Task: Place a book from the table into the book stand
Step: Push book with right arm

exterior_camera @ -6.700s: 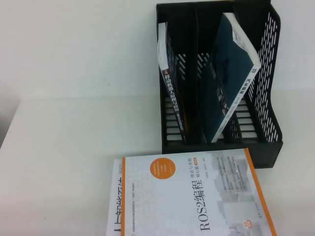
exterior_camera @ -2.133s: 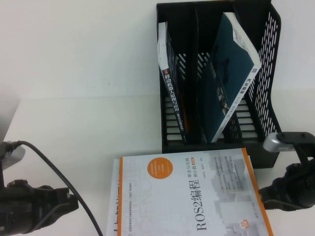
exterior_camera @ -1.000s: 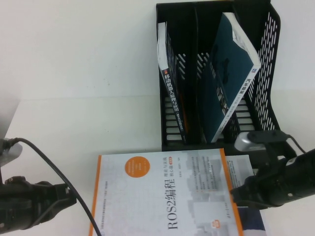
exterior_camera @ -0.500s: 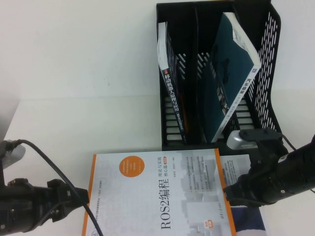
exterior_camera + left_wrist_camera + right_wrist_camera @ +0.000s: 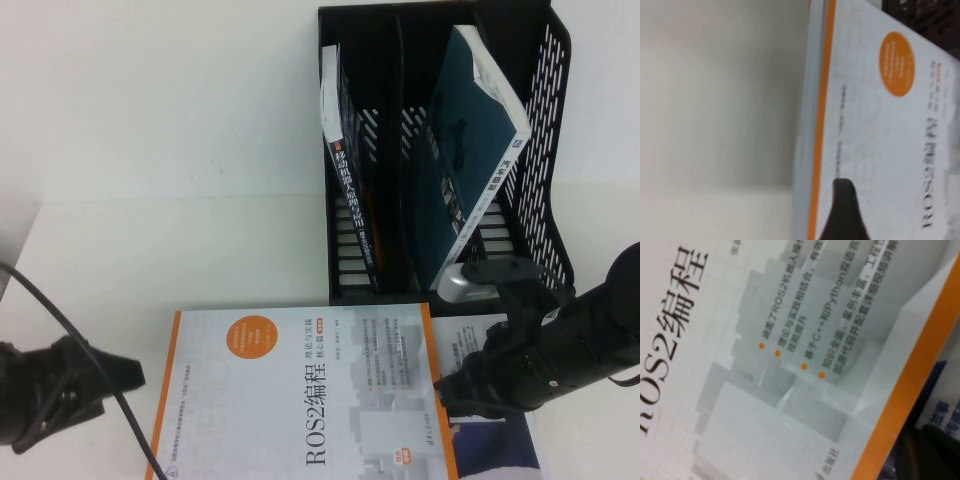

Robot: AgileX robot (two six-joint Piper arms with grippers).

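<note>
right gripper sits at the ros book right edge, left gripper by its left edge; can't tell either grip. stand right slot free.

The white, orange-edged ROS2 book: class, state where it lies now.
In the high view, the white, orange-edged ROS2 book lies flat on the near table, before the black book stand, between the left end effector and right end effector.

The book lies flat, cover up, at the table's near edge: white and grey with orange borders, an orange disc and black title (ROS2). Just behind it stands the black perforated stand, holding two leaning books in separate slots.
</note>
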